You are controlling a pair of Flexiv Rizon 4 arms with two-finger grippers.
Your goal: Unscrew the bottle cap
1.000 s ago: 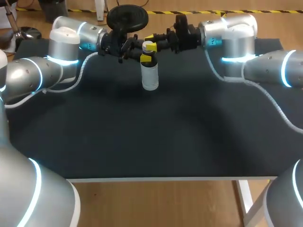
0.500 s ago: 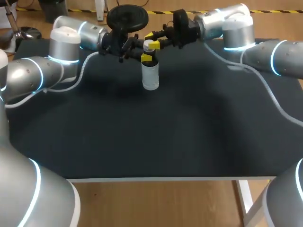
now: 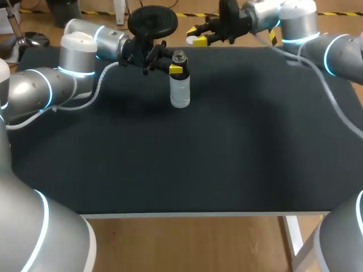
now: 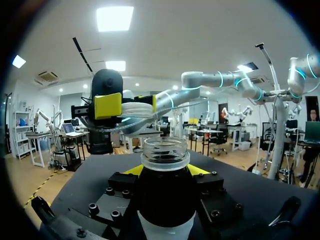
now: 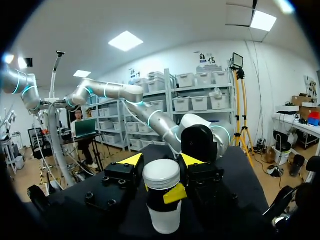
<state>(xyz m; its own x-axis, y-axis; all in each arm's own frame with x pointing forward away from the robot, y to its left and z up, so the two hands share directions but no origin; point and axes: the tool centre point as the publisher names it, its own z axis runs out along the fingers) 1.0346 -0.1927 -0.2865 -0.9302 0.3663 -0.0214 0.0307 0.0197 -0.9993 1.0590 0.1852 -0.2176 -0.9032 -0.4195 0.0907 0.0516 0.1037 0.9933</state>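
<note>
Black tabletop (image 3: 170, 158) fills the head view, its far corners cut off behind the two arms. My left arm (image 3: 74, 51) comes in at the far left, and the left gripper (image 3: 178, 67) is clamped on the neck of the bottle (image 3: 180, 90). One yellow tip shows against the neck; the other is hidden behind it.

My right arm (image 3: 317, 34) runs along the far right edge. The right gripper (image 3: 197, 35) is held up and well apart from the bottle, its fingers closed narrowly on the white cap (image 3: 194, 38).

The bottle stands upright near the far middle of the table. Its mouth (image 4: 165, 149) is open and bare. In the left wrist view a dark band wraps the body below the mouth, and whether it bears print cannot be made out.

In the right wrist view the cap sits between that gripper's own yellow tips and covers the bottle's mouth. Only a dark band, one yellow tip of the left gripper and a pale body show just under it. From that view alone I cannot tell whether the cap and the bottle are apart.
</note>
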